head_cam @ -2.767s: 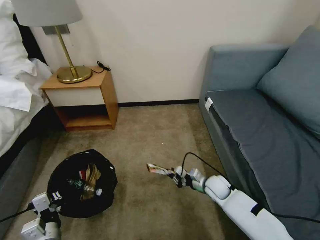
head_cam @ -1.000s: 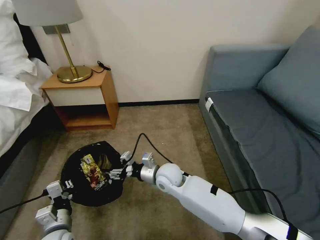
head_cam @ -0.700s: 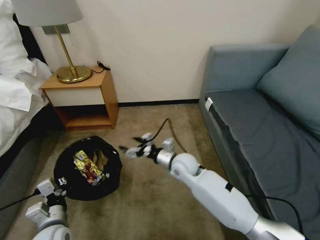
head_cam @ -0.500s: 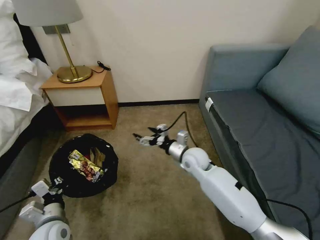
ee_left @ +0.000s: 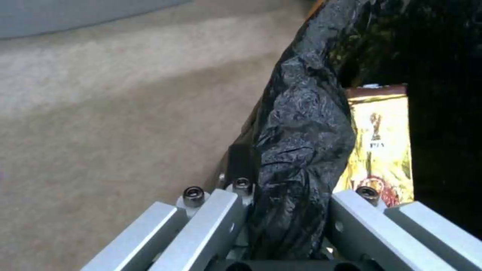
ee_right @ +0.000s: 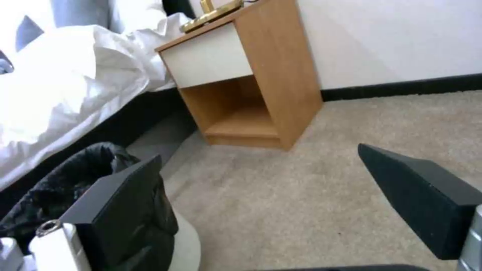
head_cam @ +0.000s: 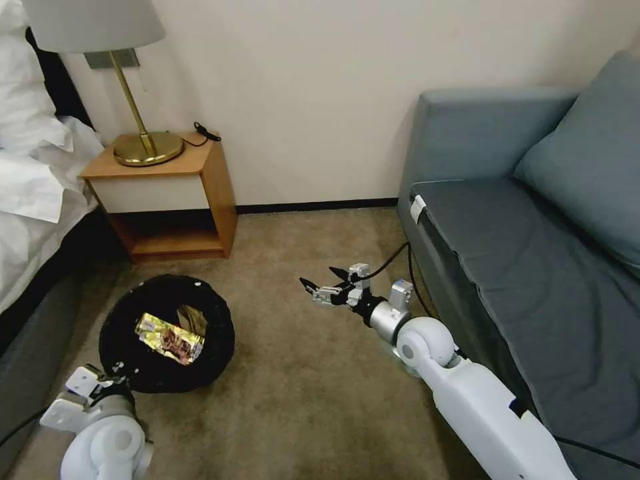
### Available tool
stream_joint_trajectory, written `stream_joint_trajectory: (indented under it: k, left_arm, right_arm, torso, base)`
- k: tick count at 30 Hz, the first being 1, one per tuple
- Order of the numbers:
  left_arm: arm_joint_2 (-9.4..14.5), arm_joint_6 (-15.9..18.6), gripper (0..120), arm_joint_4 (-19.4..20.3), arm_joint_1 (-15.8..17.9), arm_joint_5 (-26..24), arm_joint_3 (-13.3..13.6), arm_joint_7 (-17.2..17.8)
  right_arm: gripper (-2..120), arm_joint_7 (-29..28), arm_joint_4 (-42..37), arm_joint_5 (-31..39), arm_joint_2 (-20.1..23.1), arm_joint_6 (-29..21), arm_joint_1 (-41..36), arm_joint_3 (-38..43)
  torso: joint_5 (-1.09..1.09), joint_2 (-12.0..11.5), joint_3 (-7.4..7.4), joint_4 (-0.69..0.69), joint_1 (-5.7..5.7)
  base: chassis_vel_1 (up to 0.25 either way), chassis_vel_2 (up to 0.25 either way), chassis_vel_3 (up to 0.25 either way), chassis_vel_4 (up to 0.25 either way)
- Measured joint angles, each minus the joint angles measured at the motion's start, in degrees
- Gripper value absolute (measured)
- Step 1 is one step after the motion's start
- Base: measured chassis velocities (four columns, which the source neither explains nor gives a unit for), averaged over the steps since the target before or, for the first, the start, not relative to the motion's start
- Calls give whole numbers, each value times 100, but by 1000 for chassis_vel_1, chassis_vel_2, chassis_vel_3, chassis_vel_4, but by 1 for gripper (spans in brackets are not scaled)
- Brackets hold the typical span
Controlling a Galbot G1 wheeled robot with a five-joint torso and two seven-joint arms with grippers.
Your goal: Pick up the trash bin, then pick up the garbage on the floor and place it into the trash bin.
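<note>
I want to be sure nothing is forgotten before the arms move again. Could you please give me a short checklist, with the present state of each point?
1. Left gripper holds the trash bin by its rim: ok, its fingers are clamped on the black bag there.
2. Right gripper is free of load: ok, open and empty above the carpet.
3. Gold-black wrapper is inside the bin: ok, lying on top.
4. Other litter is in the bin: ok; a brown piece shows beside the wrapper, the rest is hidden.
5. Visible carpet is free of litter: ok.
6. Right arm is clear of the sofa: ok, though close to its front edge.
</note>
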State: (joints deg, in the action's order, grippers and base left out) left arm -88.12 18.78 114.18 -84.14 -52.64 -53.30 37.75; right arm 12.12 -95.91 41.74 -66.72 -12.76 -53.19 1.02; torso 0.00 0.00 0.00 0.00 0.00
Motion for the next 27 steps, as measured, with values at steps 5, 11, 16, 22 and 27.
stream_joint_trajectory:
  k: [5, 11, 16, 22, 27]
  left_arm:
    - [16, 53, 3, -91, 0, -44, -6, 44]
    - [19, 233, 18, -14, -117, -216, -7, 4]
    - [81, 362, 32, 106, -230, -146, -19, -71]
    - [186, 383, 55, 278, -491, 399, -37, -393]
    - [261, -303, 73, 401, -804, 1847, -35, -1097]
  right_arm:
    - [100, 46, -50, -56, 16, 30, -95, 46]
    - [100, 68, -130, -82, 44, 35, -159, 74]
    - [100, 109, -173, -118, 55, 71, -220, 94]
    - [100, 133, -264, -128, 39, 144, -349, 167]
    - [100, -85, -320, -358, 11, 239, -524, 326]
  torso:
    - [-1, 0, 0, 0, 0]
    - [0, 0, 0, 0, 0]
    - [0, 0, 0, 0, 0]
    - [0, 0, 0, 1, 0]
    - [0, 0, 0, 1, 0]
  base:
    - [0, 0, 0, 0]
    - [0, 0, 0, 0]
    - [0, 0, 0, 0]
    - [0, 0, 0, 0]
    - [0, 0, 0, 0]
